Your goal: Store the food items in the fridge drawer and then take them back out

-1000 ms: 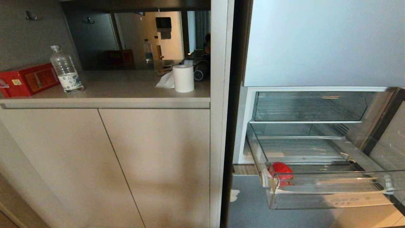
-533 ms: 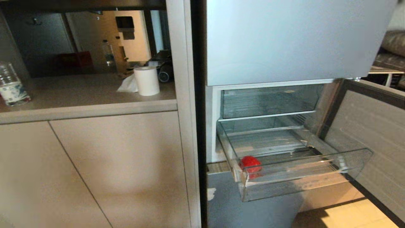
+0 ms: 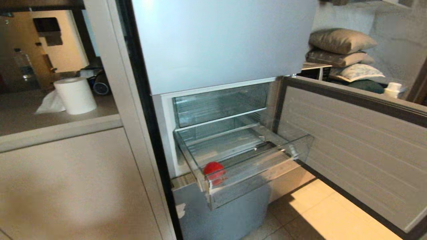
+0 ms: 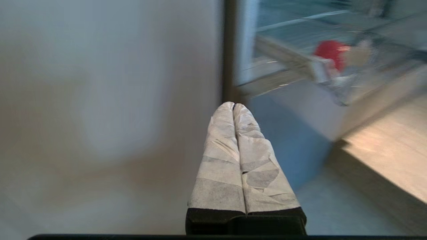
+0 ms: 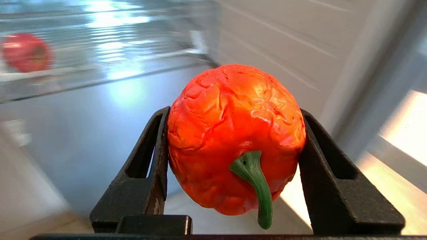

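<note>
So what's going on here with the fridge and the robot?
The fridge drawer stands pulled out, with one round red food item in its front corner. The right gripper holds a wrinkled red pepper with a green stem. The left gripper is shut and empty.

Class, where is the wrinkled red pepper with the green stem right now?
The pepper is clamped in the right gripper, seen in the right wrist view, outside the fridge drawer.
</note>
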